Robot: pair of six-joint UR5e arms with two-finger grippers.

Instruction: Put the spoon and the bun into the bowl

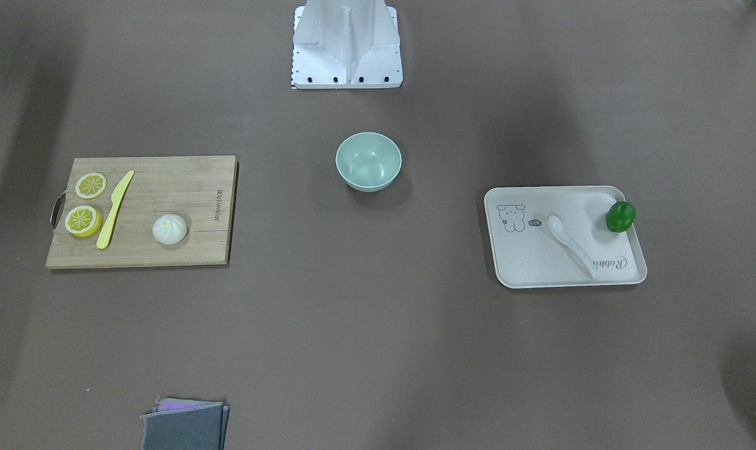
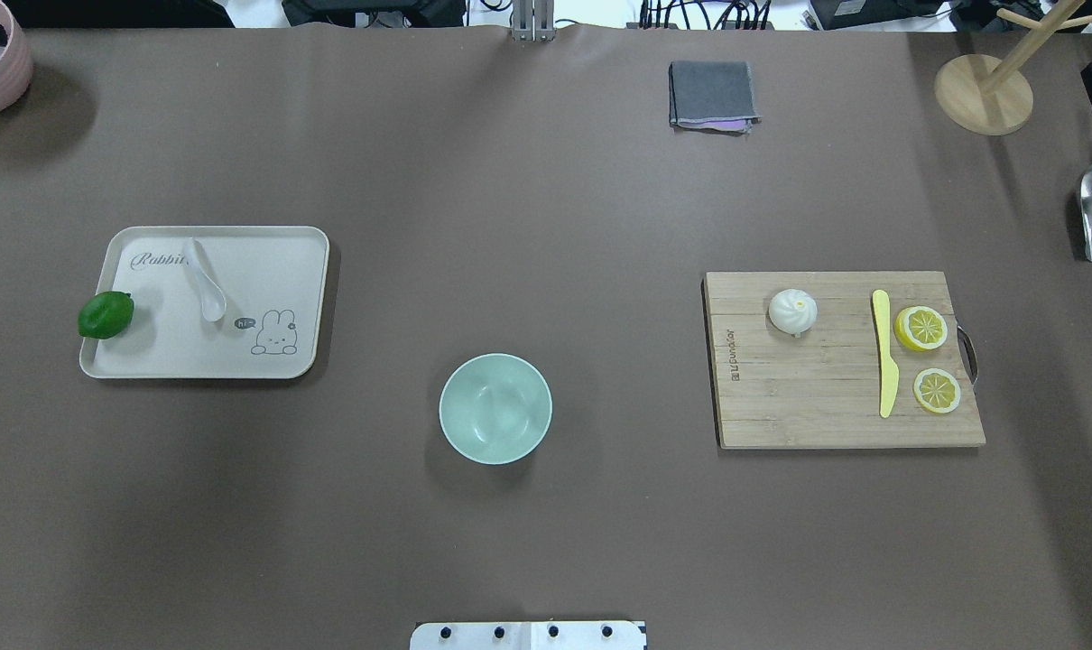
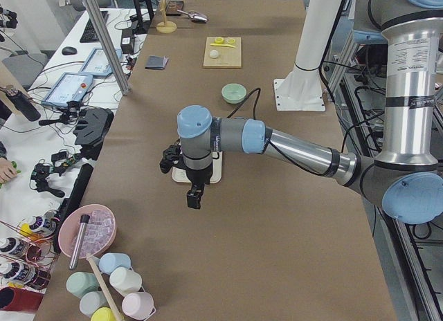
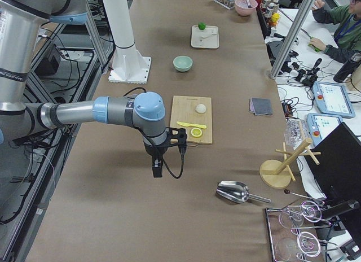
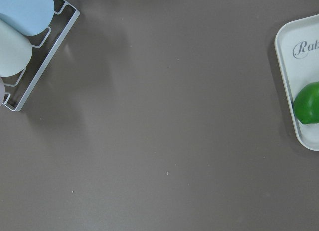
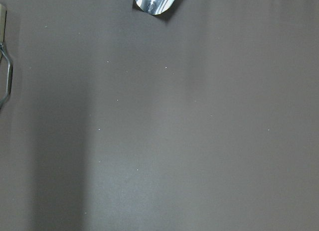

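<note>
Two grippers to call here, and neither gives its jaws away: the left gripper (image 3: 196, 196) hangs pointing down over the table on the side of the tray away from the bowl (image 2: 495, 411), the right gripper (image 4: 157, 170) likewise out past the cutting board, and from these side views I cannot tell whether either is spread or pressed together. Both look empty-handed. Moving in toward the bowl from the left: there's the cream tray (image 2: 194, 352), and the spoon (image 2: 205, 282) lies flat on it, scoop end nearer the bowl, with a green lime (image 2: 106, 314) on the tray's outer rim. On the bowl's other side, well apart from it, sits the cutting board (image 2: 808, 397), and the bun (image 2: 792, 311) rests on its bowl-side half, clear of the yellow knife (image 2: 884, 357). The bowl has nothing in it, so nothing's done yet. My read: that glossy spoon will be hard, slippery and chippable, so pinch across the narrow handle. The bun looks light and soft; squeeze gently across its round sides.
</note>
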